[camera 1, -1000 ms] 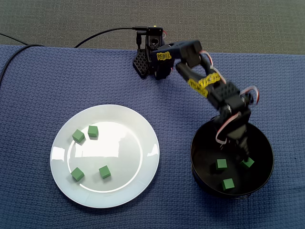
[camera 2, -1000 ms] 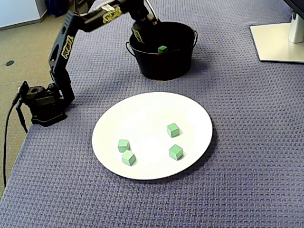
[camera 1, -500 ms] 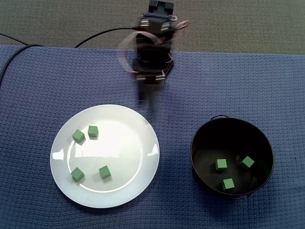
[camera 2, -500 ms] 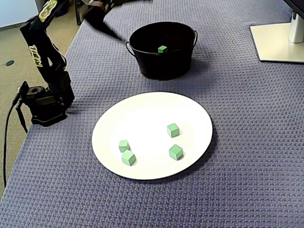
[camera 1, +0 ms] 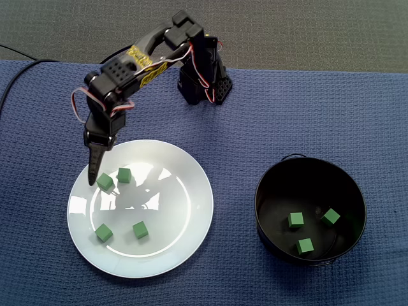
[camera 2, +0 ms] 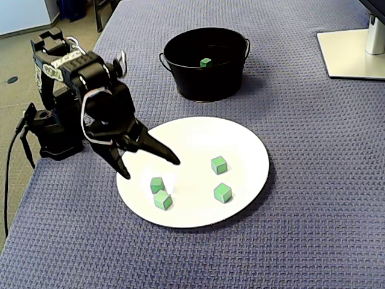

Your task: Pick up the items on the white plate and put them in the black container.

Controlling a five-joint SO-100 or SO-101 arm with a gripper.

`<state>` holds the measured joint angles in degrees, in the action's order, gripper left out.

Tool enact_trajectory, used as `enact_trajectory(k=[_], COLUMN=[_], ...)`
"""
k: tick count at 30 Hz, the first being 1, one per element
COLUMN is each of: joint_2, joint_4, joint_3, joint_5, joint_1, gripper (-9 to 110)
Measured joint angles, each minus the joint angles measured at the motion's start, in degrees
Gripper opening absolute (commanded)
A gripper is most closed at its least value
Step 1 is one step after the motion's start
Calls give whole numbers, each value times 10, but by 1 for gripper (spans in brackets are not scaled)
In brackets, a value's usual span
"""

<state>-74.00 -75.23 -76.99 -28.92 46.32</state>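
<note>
Swung back from the black container (camera 2: 207, 84), the fingers (camera 2: 153, 147), spread apart, now hover with a green cube (camera 2: 157, 185) just beneath them, so the next pick is likely starting.

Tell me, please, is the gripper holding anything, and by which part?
Nothing is held: the gripper has its fingers spread open near a green cube on the white plate.

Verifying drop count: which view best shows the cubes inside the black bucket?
A fixed view looking straight down into the black bucket: three green cubes show on its floor. In a fixed view from the side, the bucket wall hides all but one cube.
</note>
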Motion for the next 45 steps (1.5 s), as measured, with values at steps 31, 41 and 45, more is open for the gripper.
enact_trajectory(k=[31, 41, 45], joint_2=[100, 100, 100], joint_4=[61, 83, 83], joint_3=[-11, -45, -52], joint_5=[-90, -62, -54], joint_1=[-36, -59, -62], gripper=[20, 19, 11])
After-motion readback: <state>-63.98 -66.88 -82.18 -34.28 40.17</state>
